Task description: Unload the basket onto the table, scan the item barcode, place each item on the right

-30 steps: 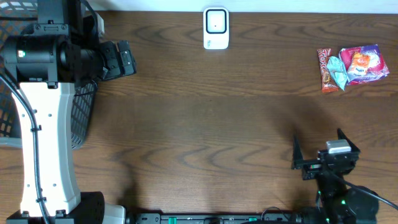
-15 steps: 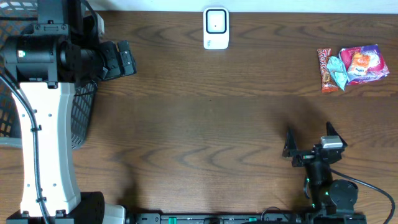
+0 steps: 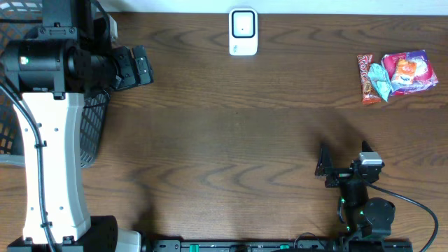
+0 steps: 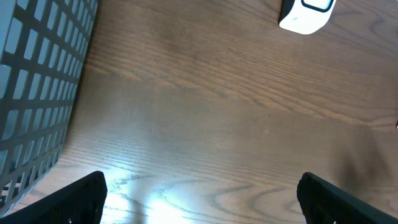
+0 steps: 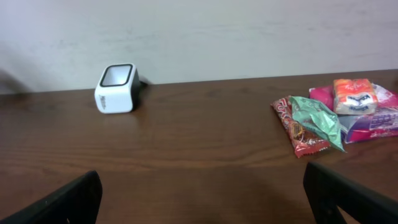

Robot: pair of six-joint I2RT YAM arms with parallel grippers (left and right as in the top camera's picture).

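Mock shop checkout on a test bench.
Shown by white barcode scanner (image 3: 243, 31) top centre, snack packets (image 3: 397, 75) upper right, plastic basket (image 3: 93, 134) far left, wood-grain table (image 3: 231, 126).

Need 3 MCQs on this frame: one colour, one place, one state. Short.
1. Scanner body colour? A. red B. white C. green
2. Snacks lie where? A. far right corner B. against the scanner C. near left corner
3. Right gripper? A. shut on a snack B. shut on the scanner C. open, empty

Key: 1 B, white housing with a dark window. 2 A, overhead shows them far right, apart from the scanner. 3 C, fingers spread, only table between.
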